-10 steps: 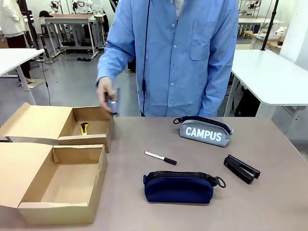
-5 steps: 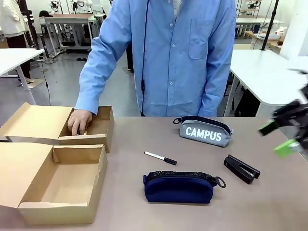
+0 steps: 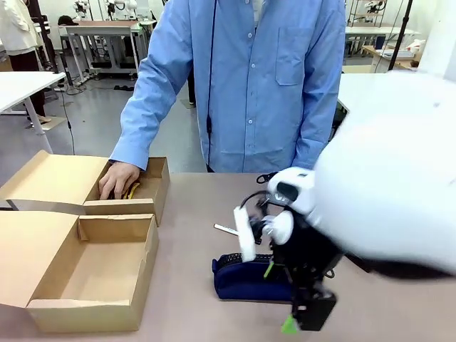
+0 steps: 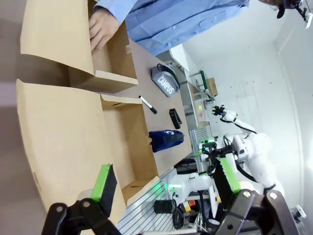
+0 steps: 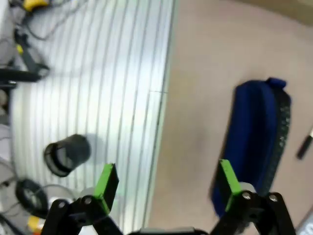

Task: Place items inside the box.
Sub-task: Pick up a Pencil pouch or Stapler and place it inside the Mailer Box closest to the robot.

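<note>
Left gripper (image 4: 166, 178): jaws apart, empty, above the open lid of the near box (image 3: 85, 313). Far box (image 3: 162, 187), at 12 o'clock of the near one: inside it, a person's hand (image 3: 117, 179) beside the yellow-black utility knife (image 3: 133, 191). Marker (image 3: 224, 229): on the table, at 11 o'clock of the navy pouch (image 3: 242, 281). Right gripper (image 5: 166, 183): jaws apart, empty, with the navy pouch at its 12 o'clock.

Navy zip pouch (image 5: 259, 137): flat, zipped shut, just beyond right gripper (image 5: 166, 178), off one pad. White black-capped marker (image 3: 222, 229) past it. Yellow-black utility knife (image 3: 133, 191) well off, inside farther open box (image 3: 121, 209).
</note>
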Available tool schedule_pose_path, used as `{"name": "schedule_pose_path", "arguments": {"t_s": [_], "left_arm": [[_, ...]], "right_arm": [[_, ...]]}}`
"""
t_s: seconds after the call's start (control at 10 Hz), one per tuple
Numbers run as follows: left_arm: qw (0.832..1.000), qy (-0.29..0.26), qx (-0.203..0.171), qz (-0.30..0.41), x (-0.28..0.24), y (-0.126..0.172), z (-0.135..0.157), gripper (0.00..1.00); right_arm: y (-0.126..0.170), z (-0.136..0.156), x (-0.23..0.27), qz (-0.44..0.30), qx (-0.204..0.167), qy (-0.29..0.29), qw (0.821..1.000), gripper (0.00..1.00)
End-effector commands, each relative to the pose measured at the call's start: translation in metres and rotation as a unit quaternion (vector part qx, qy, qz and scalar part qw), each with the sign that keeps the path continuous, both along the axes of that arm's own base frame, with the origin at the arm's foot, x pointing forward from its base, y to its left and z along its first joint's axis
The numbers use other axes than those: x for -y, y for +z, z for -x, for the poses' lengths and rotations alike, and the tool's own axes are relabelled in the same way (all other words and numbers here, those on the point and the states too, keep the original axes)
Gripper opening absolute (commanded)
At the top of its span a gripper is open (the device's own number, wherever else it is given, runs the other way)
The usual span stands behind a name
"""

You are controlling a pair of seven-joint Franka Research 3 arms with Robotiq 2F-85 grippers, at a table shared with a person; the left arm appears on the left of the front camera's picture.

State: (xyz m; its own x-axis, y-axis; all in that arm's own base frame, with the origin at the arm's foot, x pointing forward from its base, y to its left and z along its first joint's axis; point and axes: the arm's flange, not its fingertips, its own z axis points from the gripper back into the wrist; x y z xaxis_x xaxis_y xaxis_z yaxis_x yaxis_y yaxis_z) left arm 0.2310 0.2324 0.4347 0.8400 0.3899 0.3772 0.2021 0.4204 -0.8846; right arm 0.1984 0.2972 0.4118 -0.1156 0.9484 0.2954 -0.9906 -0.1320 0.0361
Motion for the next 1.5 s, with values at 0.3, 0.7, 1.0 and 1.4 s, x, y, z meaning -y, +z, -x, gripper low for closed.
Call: {"name": "schedule_pose_path", "arguments": {"t_s": [0.3,0.7,1.0,1.4], "left_arm": [[1.000,0.001,0.018,0.006,0.000,0.002,0.000,1.00],[1.000,0.001,0.018,0.006,0.000,0.002,0.000,1.00],[1.000,0.001,0.018,0.006,0.000,0.002,0.000,1.00],[1.000,0.001,0.018,0.006,0.000,0.002,0.000,1.00]], "right_arm": [[-0.013,-0.063,-0.010,-0.014,0.006,-0.055,0.998,1.00],[-0.027,-0.104,0.000,0.004,-0.012,-0.093,0.996,1.00],[-0.057,-0.118,-0.006,0.022,-0.029,-0.118,0.992,1.00],[-0.061,-0.111,-0.003,0.046,-0.036,-0.117,0.991,0.47]]}}
